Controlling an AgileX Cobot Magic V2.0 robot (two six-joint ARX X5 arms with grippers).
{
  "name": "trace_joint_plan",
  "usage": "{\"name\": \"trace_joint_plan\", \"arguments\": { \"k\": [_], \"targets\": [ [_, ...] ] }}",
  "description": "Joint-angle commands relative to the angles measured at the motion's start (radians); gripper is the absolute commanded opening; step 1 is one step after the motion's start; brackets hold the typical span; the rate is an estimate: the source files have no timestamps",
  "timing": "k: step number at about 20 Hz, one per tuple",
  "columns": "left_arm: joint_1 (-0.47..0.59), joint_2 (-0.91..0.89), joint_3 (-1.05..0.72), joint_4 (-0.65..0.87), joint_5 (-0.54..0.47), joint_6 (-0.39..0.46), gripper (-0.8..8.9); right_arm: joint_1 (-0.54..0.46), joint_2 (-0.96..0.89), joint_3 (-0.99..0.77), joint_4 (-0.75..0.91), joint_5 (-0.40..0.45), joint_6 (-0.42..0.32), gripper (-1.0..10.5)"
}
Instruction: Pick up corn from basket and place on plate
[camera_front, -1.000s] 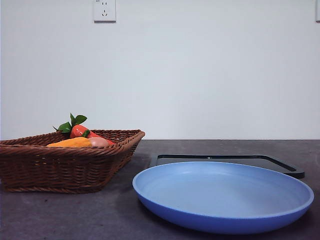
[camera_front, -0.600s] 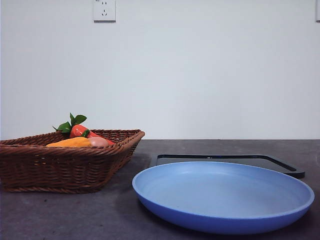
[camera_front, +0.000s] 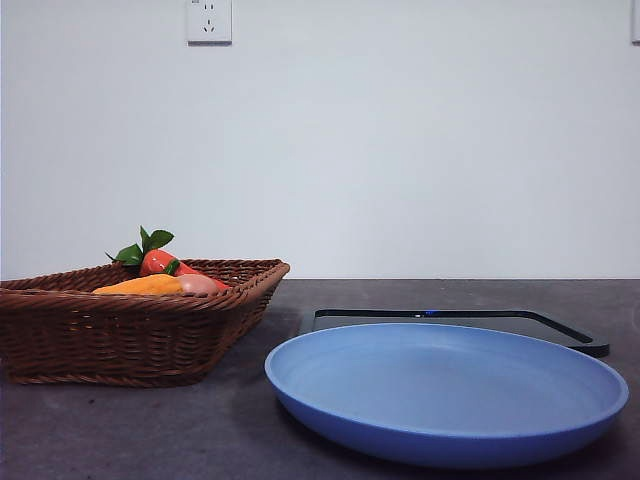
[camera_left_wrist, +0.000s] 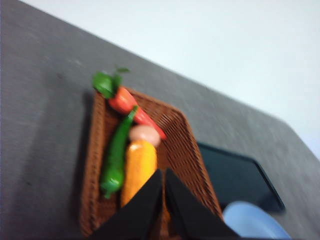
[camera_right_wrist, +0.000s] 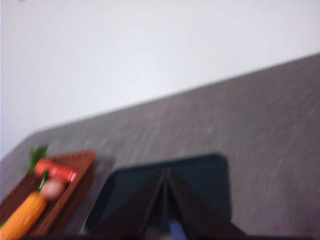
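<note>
Your left gripper (camera_left_wrist: 164, 172), jaws pressed together, is held short of the basket (camera_left_wrist: 190, 150); the corn (camera_left_wrist: 138, 167) runs lengthwise straight ahead. Right gripper (camera_right_wrist: 165, 172), closed, is farther off.

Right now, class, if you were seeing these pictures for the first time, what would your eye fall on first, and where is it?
The big light-blue plate fills the near right of the front view, bare, with a flat black tray behind it. To its left stands the brown wicker basket, where the orange-yellow corn lies beside a green pepper and a red leafy fruit. The left claw is held shut, short of the corn.
</note>
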Motion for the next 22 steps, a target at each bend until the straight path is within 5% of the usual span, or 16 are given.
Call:
{"name": "trace_joint_plan", "arguments": {
  "k": [1, 5, 9, 18, 20, 22],
  "targets": [
    [0.002, 0.082, 0.098, -0.081, 0.044, 0.142, 0.07, 0.000, 0.085, 0.084, -0.095, -0.076, -0.113, 0.0],
    [0.001, 0.204, 0.216, -0.240, 0.080, 0.283, 0.07, 0.009, 0.215, 0.182, -0.257, -0.189, -0.243, 0.0],
    [-0.001, 0.296, 0.295, -0.361, 0.113, 0.372, 0.07, 0.042, 0.330, 0.254, -0.409, -0.198, -0.332, 0.0],
    [-0.039, 0.397, 0.320, -0.430, 0.121, 0.414, 0.13, 0.161, 0.503, 0.304, -0.523, -0.190, -0.376, 0.0],
    [-0.039, 0.398, 0.320, -0.429, 0.121, 0.414, 0.80, 0.164, 0.521, 0.304, -0.518, -0.190, -0.375, 0.0],
    [-0.039, 0.398, 0.320, -0.428, 0.121, 0.414, 2.54, 0.164, 0.528, 0.304, -0.512, -0.190, -0.375, 0.9]
  ]
}}
